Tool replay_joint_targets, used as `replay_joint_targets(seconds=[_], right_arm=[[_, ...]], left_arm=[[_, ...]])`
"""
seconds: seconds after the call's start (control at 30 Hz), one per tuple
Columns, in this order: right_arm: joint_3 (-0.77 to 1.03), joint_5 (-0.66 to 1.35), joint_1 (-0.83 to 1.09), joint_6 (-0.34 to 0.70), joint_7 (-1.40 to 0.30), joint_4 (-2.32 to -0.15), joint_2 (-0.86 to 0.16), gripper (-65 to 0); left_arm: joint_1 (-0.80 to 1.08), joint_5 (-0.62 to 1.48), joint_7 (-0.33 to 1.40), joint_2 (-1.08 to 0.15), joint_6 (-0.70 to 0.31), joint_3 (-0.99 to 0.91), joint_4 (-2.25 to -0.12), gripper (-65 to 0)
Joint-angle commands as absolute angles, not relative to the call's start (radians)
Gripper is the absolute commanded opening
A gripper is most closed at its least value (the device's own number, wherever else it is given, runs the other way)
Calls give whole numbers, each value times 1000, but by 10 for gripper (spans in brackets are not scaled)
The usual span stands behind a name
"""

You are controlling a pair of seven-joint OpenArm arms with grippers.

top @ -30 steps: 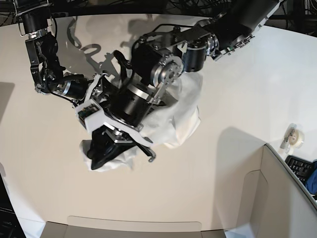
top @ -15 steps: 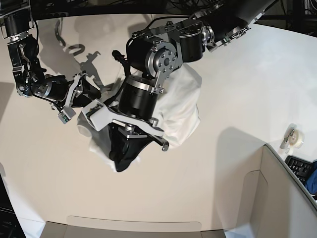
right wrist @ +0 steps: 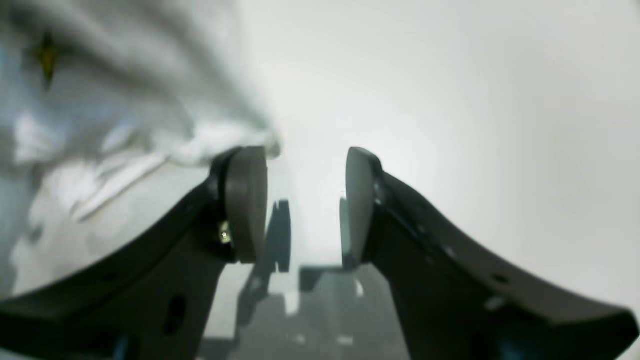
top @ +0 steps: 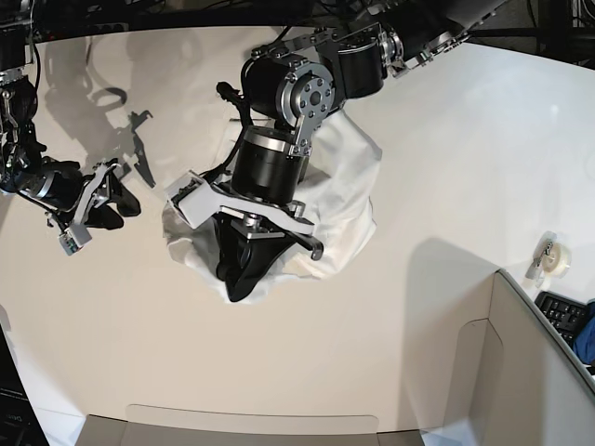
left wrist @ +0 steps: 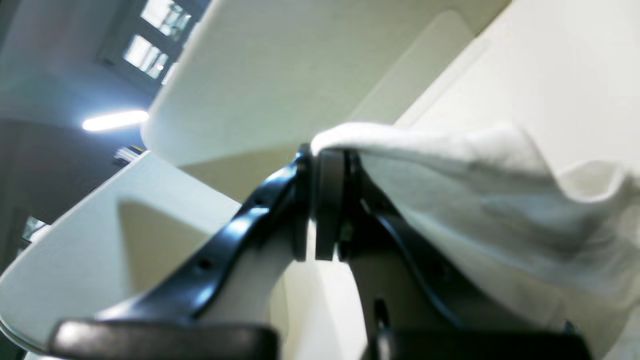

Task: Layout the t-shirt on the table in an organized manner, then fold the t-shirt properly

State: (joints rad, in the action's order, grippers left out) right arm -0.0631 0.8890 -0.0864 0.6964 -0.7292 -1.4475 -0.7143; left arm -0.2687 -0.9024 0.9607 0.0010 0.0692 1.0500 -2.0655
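Crumpled white t-shirt (top: 339,200) on the table (top: 446,139), beneath the left gripper (top: 244,277), whose dark fingers (top: 232,279) point down over the shirt's near edge. Right gripper (top: 104,200) lies well apart. Tape roll (top: 555,256) beside the partition (top: 521,362).

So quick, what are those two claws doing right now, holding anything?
Left gripper: shut on a fold of the t-shirt.
Right gripper: open, holding nothing, with the shirt just beside one finger.
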Motion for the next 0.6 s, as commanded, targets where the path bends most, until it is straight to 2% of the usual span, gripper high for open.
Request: replay_joint_targets(seconds=[0.0,0.13,0.37,0.57], right_arm=[[-50,905,-104,698,-710,-1455,-714,-406],[-54,883,-130,698,-710,-1412,-656,-406],[-54,708,-180,698,-710,-1353,-547,-406],[-160,688,-222,698,-711,-1353,-530,-406]], left_arm=[[-280,-926,935,28,82,1049,-2091,-650],[-274,-931,934,68,82,1061,-2091,-650],[-274,-931,944,97,81,1150,-2092,-650],[-274,-931,944,99,81,1176,-2092,-650]])
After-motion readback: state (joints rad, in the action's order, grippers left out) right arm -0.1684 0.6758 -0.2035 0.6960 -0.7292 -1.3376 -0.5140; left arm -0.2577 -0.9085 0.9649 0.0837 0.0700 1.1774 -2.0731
